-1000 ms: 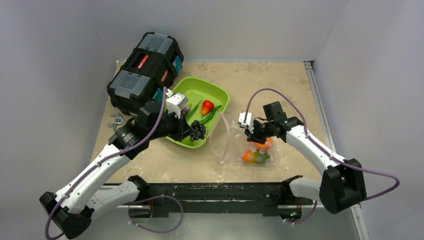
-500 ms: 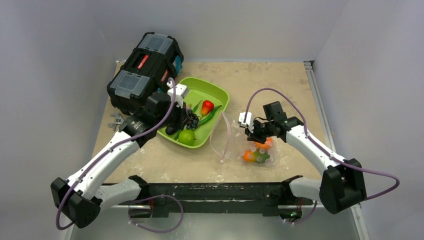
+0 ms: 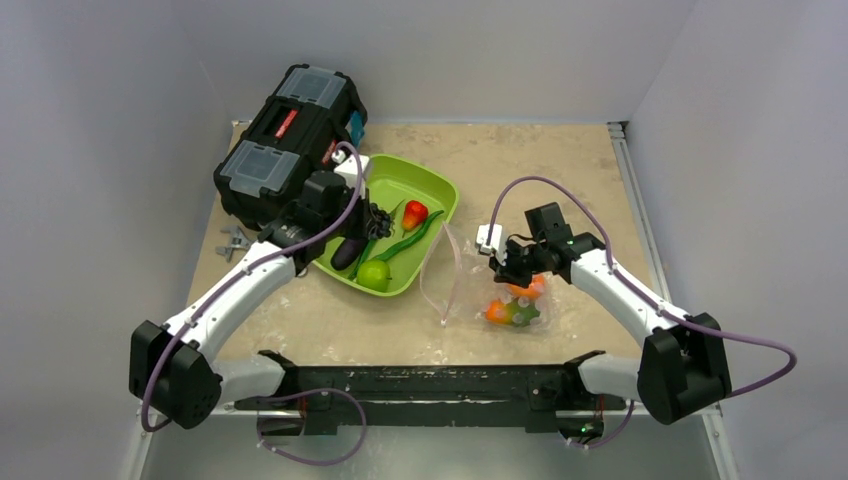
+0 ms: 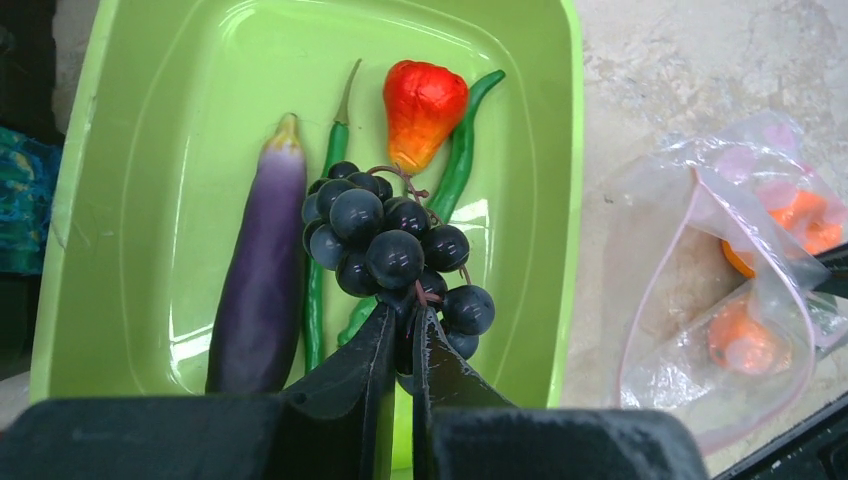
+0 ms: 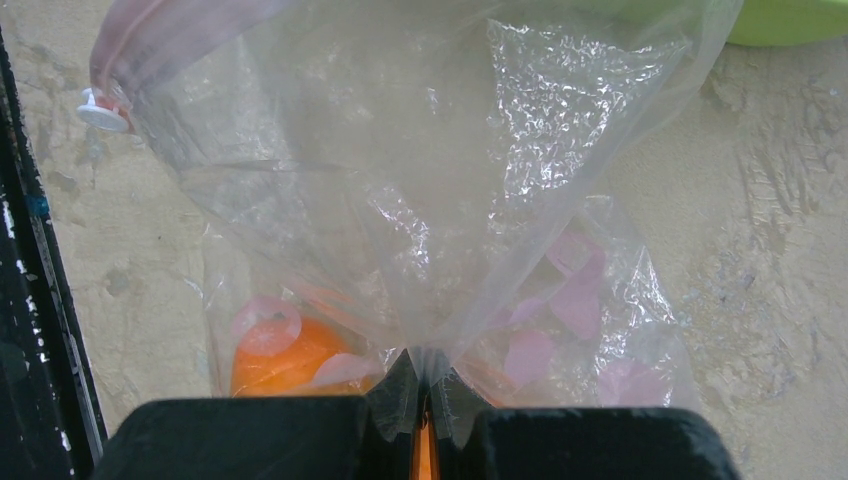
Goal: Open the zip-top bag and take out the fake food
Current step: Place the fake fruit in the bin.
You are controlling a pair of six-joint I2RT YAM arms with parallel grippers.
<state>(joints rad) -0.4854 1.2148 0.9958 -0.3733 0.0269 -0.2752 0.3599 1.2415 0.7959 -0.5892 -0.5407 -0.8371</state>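
The left claw (image 4: pixel 403 315), pinching the grapes (image 4: pixel 385 245), has swung over the tray (image 4: pixel 170 130), likely to drop them, while the right claw (image 5: pixel 425 385) still pinches the bag (image 5: pixel 400 180).

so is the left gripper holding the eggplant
No, the left gripper is shut on the stem of the grape bunch, while the eggplant lies loose in the green tray.
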